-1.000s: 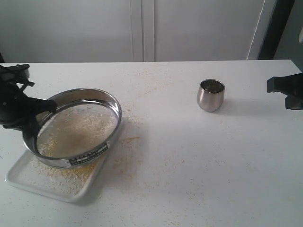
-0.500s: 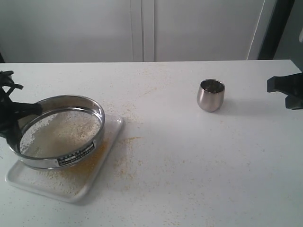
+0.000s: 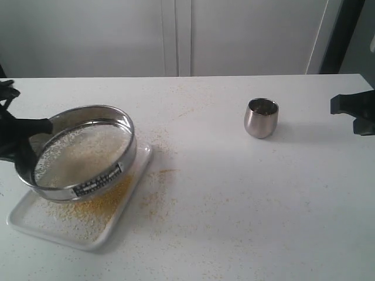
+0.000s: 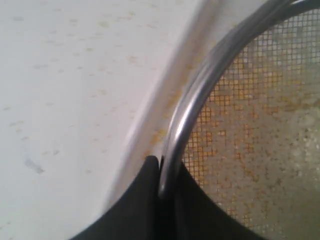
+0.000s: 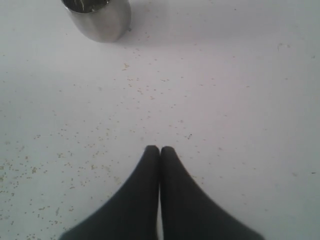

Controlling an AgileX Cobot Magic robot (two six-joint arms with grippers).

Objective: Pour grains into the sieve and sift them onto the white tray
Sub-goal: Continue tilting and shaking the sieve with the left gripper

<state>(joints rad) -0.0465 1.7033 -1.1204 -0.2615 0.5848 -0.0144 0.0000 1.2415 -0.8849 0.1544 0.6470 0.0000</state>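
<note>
Left wrist view: left gripper [image 4: 160, 167] clamps the sieve [image 4: 181, 120] rim, grains [image 4: 295, 145] on its mesh above the white tray [image 4: 147, 125]; right gripper [image 5: 160, 150] pressed together, empty.

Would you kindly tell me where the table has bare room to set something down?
Free: the wide stretch between white tray and steel cup, lightly dusted with grains. Crowded: the left, where the left gripper holds the sieve over the tray.
</note>
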